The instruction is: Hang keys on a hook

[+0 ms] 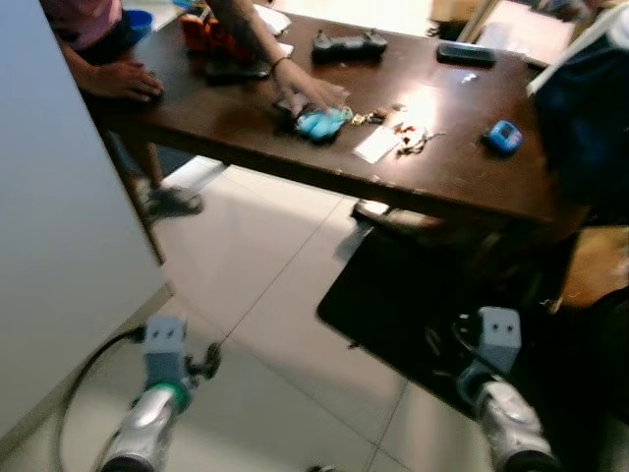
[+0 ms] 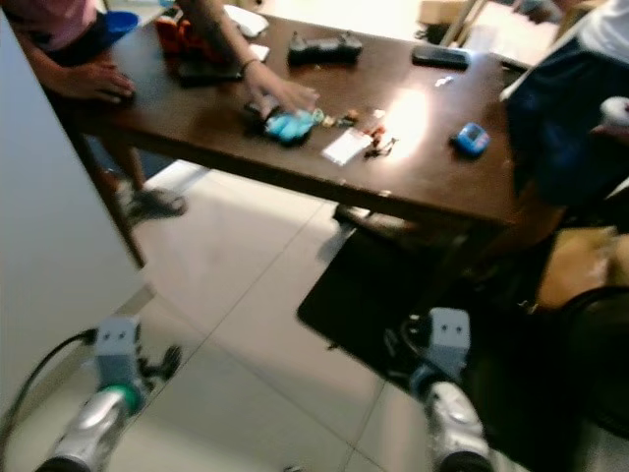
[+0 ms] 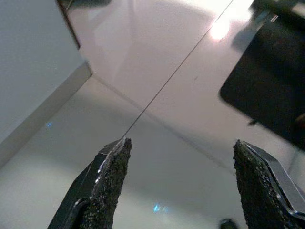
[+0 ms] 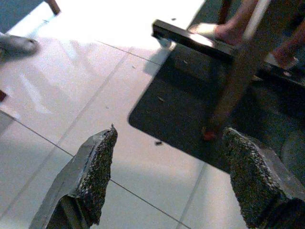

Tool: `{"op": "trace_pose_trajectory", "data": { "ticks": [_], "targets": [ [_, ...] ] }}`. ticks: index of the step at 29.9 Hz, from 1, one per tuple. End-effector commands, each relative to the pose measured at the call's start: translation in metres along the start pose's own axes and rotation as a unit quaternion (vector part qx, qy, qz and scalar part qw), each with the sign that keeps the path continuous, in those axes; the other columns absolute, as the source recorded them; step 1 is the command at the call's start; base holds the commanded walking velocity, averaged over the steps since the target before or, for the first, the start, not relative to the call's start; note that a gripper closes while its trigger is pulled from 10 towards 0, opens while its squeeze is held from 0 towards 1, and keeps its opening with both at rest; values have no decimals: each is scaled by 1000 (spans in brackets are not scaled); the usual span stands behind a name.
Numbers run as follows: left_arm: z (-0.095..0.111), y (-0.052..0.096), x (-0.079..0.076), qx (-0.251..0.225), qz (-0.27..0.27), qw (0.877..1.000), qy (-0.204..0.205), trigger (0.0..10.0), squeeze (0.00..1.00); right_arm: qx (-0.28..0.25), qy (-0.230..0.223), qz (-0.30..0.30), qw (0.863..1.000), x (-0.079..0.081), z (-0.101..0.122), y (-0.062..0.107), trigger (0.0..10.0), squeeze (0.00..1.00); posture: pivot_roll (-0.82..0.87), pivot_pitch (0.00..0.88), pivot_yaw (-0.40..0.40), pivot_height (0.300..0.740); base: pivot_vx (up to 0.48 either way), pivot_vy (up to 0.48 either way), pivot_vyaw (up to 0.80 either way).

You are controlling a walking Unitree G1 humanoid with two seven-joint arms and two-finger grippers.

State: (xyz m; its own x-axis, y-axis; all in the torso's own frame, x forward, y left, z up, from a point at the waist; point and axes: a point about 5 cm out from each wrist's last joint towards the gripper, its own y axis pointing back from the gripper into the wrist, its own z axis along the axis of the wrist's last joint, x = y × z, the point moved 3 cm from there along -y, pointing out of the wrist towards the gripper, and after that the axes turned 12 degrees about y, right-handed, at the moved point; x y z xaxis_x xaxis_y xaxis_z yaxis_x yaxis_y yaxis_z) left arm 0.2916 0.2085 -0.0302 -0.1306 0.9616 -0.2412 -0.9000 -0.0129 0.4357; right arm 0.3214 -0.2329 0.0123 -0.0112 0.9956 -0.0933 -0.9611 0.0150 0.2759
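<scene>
Left eye view: on the dark wooden worktop (image 1: 462,177), a person's hand (image 1: 313,93) touches a turquoise fob (image 1: 320,123); small metal keys (image 1: 413,141) lie at its 3 o'clock. Left tool (image 3: 178,183) and right tool (image 4: 169,179) hang released above pale floor tiles (image 1: 265,285).

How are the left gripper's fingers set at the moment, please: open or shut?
Open: the left gripper shows bare floor tiles between its two fingers.

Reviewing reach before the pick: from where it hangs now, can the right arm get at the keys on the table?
Probably not yet. The right gripper hangs open, low over the floor tiles, while the keys lie up on the dark table, beside a person's hand.
</scene>
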Motion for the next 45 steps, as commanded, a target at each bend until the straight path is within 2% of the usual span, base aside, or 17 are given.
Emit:
{"op": "trace_pose_trajectory", "data": {
  "ticks": [1, 6, 11, 12, 13, 15, 16, 23, 29, 35, 42, 45],
  "targets": [
    [0, 0, -4, -6, -8, 1000, 4, 10000, 0, 6, -4, 6, 1000, 4, -5, 1, 10000, 0, -13, 83, 46, 740, 0, 0, -800],
    [25, -7, -17, -54, -43, 998, 11, 10000, 0, -36, 0, 29, 999, 14, 20, -9, 10000, 0, -7, 77, 36, 740, 0, 0, -800],
    [33, -9, -24, -69, -59, 996, 8, 10000, 0, -51, 3, 38, 998, 18, 28, -12, 10000, 0, -5, 74, 33, 740, 0, 0, -800],
    [46, -11, -40, -97, -103, 990, -3, 10000, 0, -81, 9, 56, 995, 25, 45, -18, 10000, 0, -3, 70, 31, 740, 0, 0, 0],
    [46, -11, -40, -97, -103, 990, -3, 10000, 0, -81, 9, 56, 995, 25, 45, -18, 10000, 0, -3, 70, 31, 740, 0, 0, 0],
    [56, -10, -55, -121, -144, 982, -11, 10000, 0, -102, 15, 71, 992, 32, 58, -21, 10000, 0, -5, 72, 32, 740, 386, 0, 0],
    [57, -10, -57, -125, -147, 981, -10, 10000, 0, -102, 17, 73, 992, 33, 58, -22, 10000, 0, -5, 72, 32, 740, 420, 0, 0],
    [61, -10, -64, -136, -161, 977, -13, 10000, 0, -104, 20, 77, 991, 37, 62, -24, 10000, 0, 0, 72, 31, 740, 471, 0, 0],
    [71, -9, -68, -155, -176, 972, -13, 10000, 0, -124, 21, 82, 989, 40, 75, -27, 10000, 0, 1, 74, 31, 740, 480, 0, 0],
    [74, -9, -71, -157, -189, 969, -12, 10000, 0, -131, 28, 77, 988, 36, 80, -28, 10000, 0, -1, 73, 32, 740, 466, 0, 0],
    [75, -10, -70, -156, -188, 970, -4, 10000, 0, -130, 30, 69, 989, 30, 80, -27, 10000, 0, -2, 75, 38, 740, 0, 0, 0],
    [79, -10, -70, -159, -196, 967, -17, 10000, 0, -132, 29, 68, 988, 29, 81, -27, 10000, 0, -1, 75, 41, 740, 0, 0, 0]
  ]
}}
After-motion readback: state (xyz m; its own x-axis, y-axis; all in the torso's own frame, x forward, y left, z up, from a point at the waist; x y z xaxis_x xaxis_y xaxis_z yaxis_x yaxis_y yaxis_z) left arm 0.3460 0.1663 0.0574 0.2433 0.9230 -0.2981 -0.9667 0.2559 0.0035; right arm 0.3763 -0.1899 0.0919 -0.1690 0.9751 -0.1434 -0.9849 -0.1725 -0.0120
